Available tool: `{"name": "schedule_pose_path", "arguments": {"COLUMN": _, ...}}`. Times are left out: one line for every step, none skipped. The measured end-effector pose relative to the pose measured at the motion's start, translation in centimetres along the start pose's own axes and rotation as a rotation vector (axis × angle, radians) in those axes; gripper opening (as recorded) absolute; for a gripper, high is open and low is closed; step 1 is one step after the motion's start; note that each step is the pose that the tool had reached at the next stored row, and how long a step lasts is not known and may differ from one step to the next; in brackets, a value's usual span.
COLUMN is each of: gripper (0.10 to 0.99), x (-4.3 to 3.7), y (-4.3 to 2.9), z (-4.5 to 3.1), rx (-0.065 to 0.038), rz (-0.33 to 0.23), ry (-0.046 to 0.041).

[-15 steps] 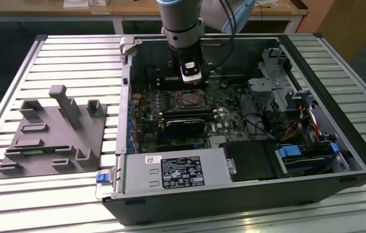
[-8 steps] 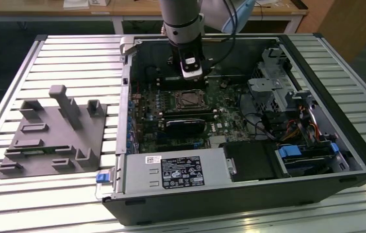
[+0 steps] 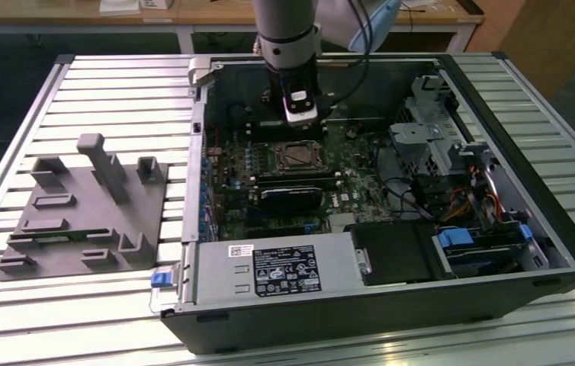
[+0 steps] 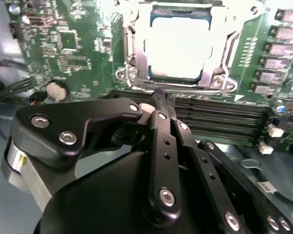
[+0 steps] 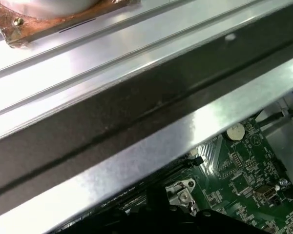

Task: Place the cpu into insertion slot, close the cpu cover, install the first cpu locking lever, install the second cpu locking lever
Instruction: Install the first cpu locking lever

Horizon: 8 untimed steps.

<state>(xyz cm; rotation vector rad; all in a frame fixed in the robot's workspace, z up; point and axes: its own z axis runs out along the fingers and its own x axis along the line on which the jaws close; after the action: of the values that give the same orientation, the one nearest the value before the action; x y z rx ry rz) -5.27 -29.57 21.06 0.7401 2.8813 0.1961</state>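
One gripper (image 4: 161, 96) poised just beside the insertion slot (image 3: 296, 156), fingers (image 4: 162, 141) drawn narrow, tips together. Seated in that slot, the cpu (image 4: 178, 48), pale top framed by the cpu cover (image 4: 136, 63) lying flat over it. Green circuit board (image 4: 63, 48) around, inside an open computer case (image 3: 390, 309) on the slatted desk (image 3: 84, 84).

A slatted metal table (image 3: 23, 91) stands before a wooden workbench (image 3: 216, 14) on dark floor (image 3: 114, 42).
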Motion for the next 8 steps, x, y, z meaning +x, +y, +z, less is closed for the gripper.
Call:
{"name": "schedule_pose_path", "arguments": {"gripper": 0.106, "x": -0.02, "y": 0.00, "z": 0.01, "rx": 0.009, "rz": -0.001, "ry": 0.0027}}
{"name": "schedule_pose_path", "arguments": {"gripper": 0.106, "x": -0.04, "y": -0.02, "z": 0.02, "rx": 0.019, "rz": -0.002, "ry": 0.0040}}
{"name": "schedule_pose_path", "arguments": {"gripper": 0.106, "x": -0.06, "y": -0.07, "z": 0.02, "rx": 0.028, "rz": -0.003, "ry": 0.0036}}
{"name": "schedule_pose_path", "arguments": {"gripper": 0.106, "x": -0.12, "y": -0.15, "z": 0.02, "rx": 0.039, "rz": -0.004, "ry": 0.0023}}
{"name": "schedule_pose_path", "arguments": {"gripper": 0.106, "x": -0.17, "y": -0.24, "z": 0.02, "rx": 0.047, "rz": -0.006, "ry": 0.0007}}
{"name": "schedule_pose_path", "arguments": {"gripper": 0.106, "x": -0.24, "y": -0.37, "z": 0.01, "rx": 0.057, "rz": -0.007, "ry": -0.0018}}
{"name": "schedule_pose_path", "arguments": {"gripper": 0.106, "x": -0.32, "y": -0.51, "z": 0.00, "rx": 0.067, "rz": -0.009, "ry": -0.0048}}
{"name": "schedule_pose_path", "arguments": {"gripper": 0.106, "x": -0.40, "y": -0.66, "z": -0.02, "rx": 0.077, "rz": -0.011, "ry": -0.0080}}
